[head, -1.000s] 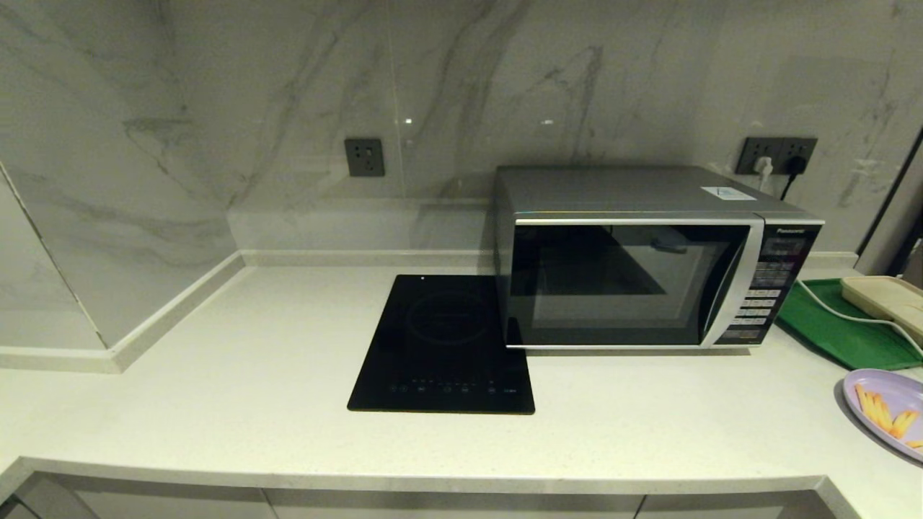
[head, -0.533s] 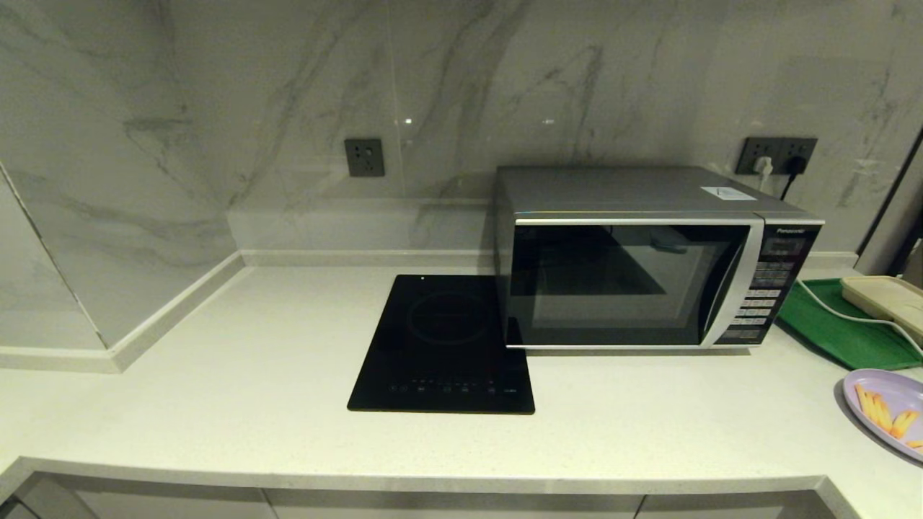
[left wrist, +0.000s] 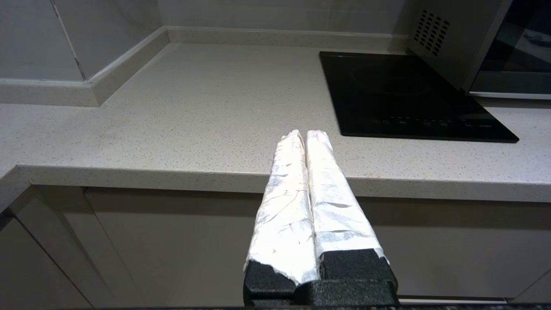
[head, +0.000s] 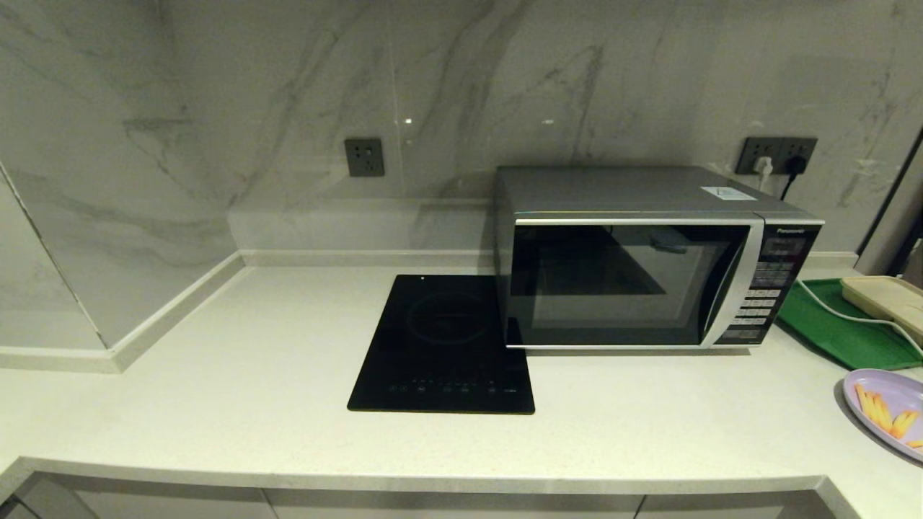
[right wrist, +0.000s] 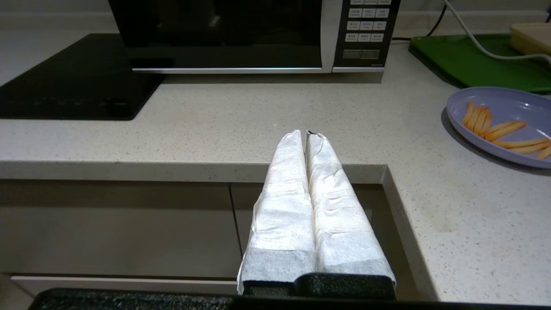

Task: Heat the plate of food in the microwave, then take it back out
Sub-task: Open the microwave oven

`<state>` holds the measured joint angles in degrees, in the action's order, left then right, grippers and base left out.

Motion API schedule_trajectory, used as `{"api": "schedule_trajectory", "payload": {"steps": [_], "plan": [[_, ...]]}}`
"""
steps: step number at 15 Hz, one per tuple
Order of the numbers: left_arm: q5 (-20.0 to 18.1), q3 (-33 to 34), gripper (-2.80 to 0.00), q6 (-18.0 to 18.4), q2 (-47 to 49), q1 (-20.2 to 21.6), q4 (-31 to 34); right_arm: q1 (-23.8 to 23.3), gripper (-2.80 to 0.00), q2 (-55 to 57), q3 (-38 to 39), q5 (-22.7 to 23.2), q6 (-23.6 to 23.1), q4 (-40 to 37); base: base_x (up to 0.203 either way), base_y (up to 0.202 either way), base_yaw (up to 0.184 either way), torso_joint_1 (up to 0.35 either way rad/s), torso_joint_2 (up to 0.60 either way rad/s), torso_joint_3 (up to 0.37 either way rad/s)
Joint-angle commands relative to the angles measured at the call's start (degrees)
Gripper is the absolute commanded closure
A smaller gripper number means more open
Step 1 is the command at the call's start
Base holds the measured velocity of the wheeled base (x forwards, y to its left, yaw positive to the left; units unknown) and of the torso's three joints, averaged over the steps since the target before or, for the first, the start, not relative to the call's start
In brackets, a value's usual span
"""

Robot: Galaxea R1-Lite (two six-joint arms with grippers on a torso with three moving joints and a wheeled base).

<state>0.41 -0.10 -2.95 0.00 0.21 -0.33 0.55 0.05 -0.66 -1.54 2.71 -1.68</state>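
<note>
The silver-grey microwave [head: 649, 259] stands at the back right of the counter, its dark glass door closed; its door and button panel also show in the right wrist view [right wrist: 258, 34]. The lavender plate of food [head: 890, 411] lies at the counter's far right edge with yellow fries on it, seen too in the right wrist view [right wrist: 499, 125]. My left gripper [left wrist: 304, 134] hangs shut in front of the counter edge, holding nothing. My right gripper [right wrist: 304, 133] is shut and empty, well above counter height before the counter edge, left of the plate. Neither arm shows in the head view.
A flat black induction cooktop [head: 443, 342] lies left of the microwave. A green tray [head: 844, 324] with a cream dish [head: 887, 299] and a white cable sits right of the microwave. Wall sockets [head: 779, 155] are behind. Cabinet fronts [left wrist: 172, 241] run below the counter.
</note>
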Motion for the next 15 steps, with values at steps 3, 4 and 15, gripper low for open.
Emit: {"api": "schedule_trajectory", "payload": {"steps": [3,4,15], "plan": [[0.02,0.01,0.0,-0.04,0.0,0.05,-0.02,0.01,0.0,3.21,-0.9,0.26,-3.94,-1.03,0.0,0.0,0.0,0.0,0.0,0.0],[0.02,0.01,0.0,-0.04,0.0,0.0,-0.02,0.03,0.0,5.24,-3.44,0.17,-2.38,-1.47,0.0,0.0,0.0,0.0,0.0,0.0],[0.02,0.01,0.0,-0.04,-0.09,-0.02,-0.02,-0.39,0.0,58.74,-54.43,-19.72,-1.49,-8.4,0.0,0.0,0.0,0.0,0.0,0.0]]}}
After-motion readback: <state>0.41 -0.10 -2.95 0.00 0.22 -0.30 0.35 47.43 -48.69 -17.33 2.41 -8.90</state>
